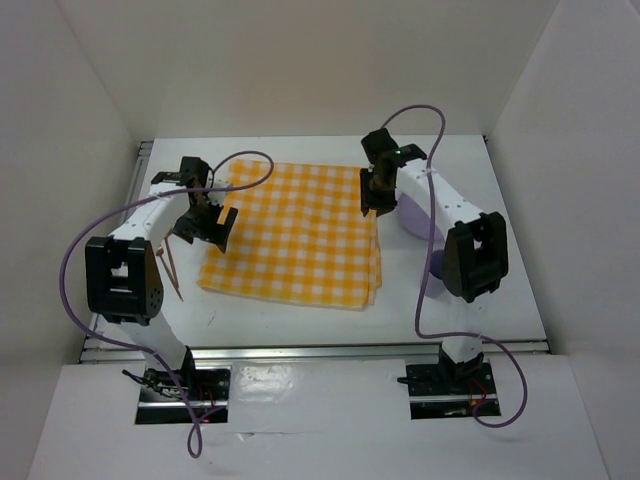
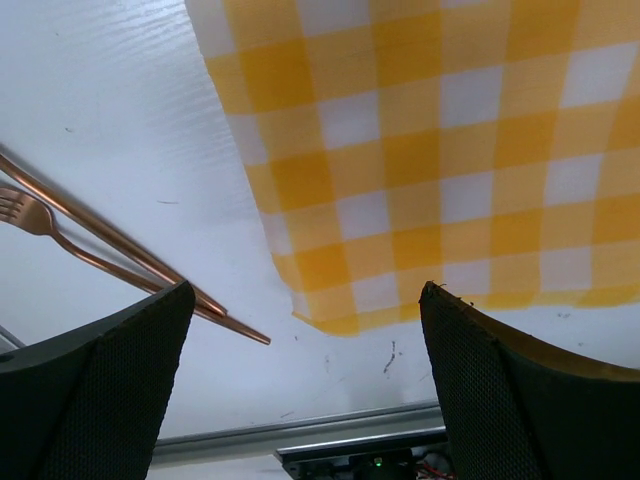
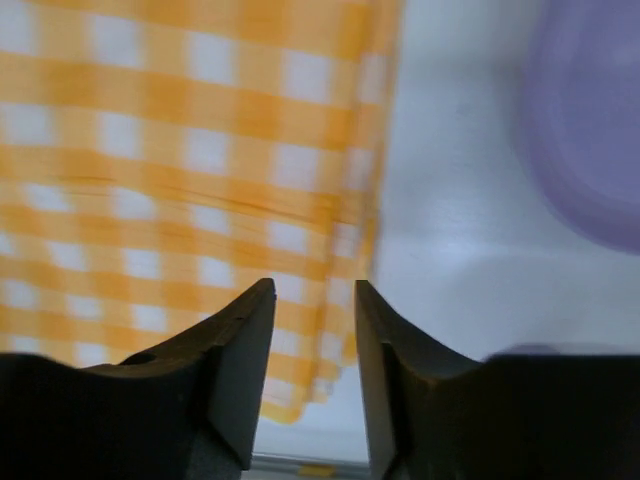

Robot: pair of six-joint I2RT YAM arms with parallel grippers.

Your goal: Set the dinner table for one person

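The white dinner table (image 1: 300,322) carries a folded yellow-and-white checked cloth (image 1: 300,230) in its middle. My left gripper (image 1: 210,226) hovers over the cloth's left edge, open wide and empty. In the left wrist view the left gripper (image 2: 307,290) frames the cloth's near corner (image 2: 330,300). My right gripper (image 1: 375,200) is over the cloth's far right edge. In the right wrist view the right gripper (image 3: 312,287) is partly open and empty above the cloth's stacked edge (image 3: 350,240). Copper cutlery (image 1: 170,265) lies left of the cloth; a fork (image 2: 40,225) and straight pieces (image 2: 130,255) show.
A lilac plate (image 1: 408,215) lies right of the cloth, partly under the right arm, blurred in the right wrist view (image 3: 590,130). A small purple thing (image 1: 436,264) sits nearer, mostly hidden. A silver rail (image 1: 300,350) runs along the near edge (image 2: 300,430). White walls enclose the table.
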